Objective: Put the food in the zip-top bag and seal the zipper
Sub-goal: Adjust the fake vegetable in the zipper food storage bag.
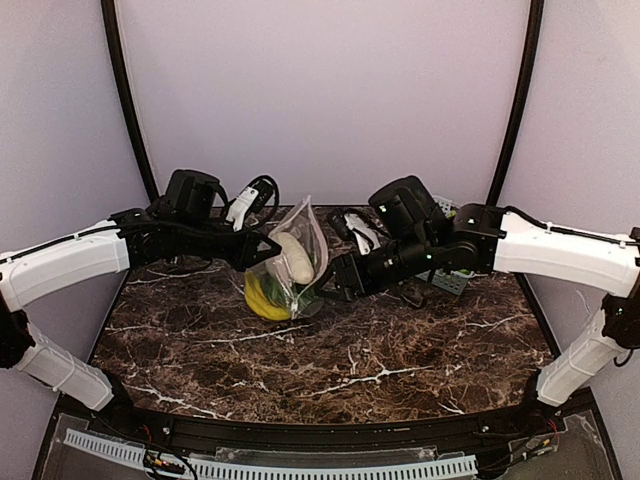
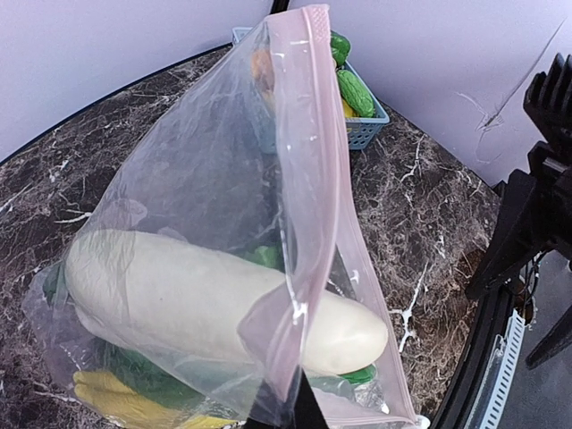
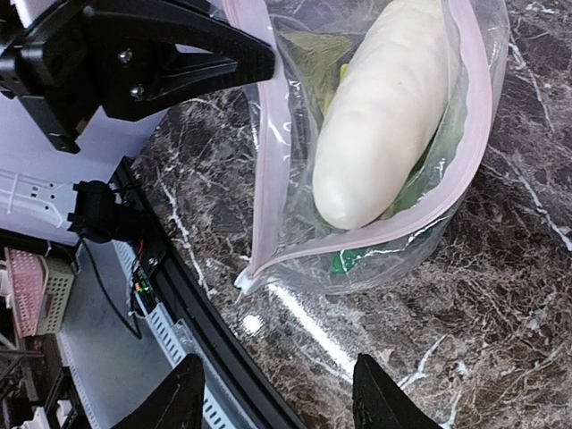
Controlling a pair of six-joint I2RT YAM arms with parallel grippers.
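The clear zip-top bag [image 1: 296,268] stands held up on the marble table, its mouth gaping. Inside lie a long white vegetable [image 2: 197,299], a yellow banana bunch [image 2: 121,400] and green pieces [image 2: 261,257]. My left gripper [image 2: 284,409] is shut on the pink zipper [image 2: 308,170] strip at one side of the mouth, seen from above as the left gripper [image 1: 258,250]. To the right of the bag, my right gripper [image 3: 277,402] is open with only table between its fingers, a short way from the bag's lower corner [image 3: 243,281]. From above the right gripper [image 1: 336,278] sits beside the bag.
A blue-grey slatted basket [image 2: 375,121] with green toy vegetables stands at the back, near the wall. In the right wrist view the table's near edge and a white cable tray [image 3: 192,344] run just beside the right gripper.
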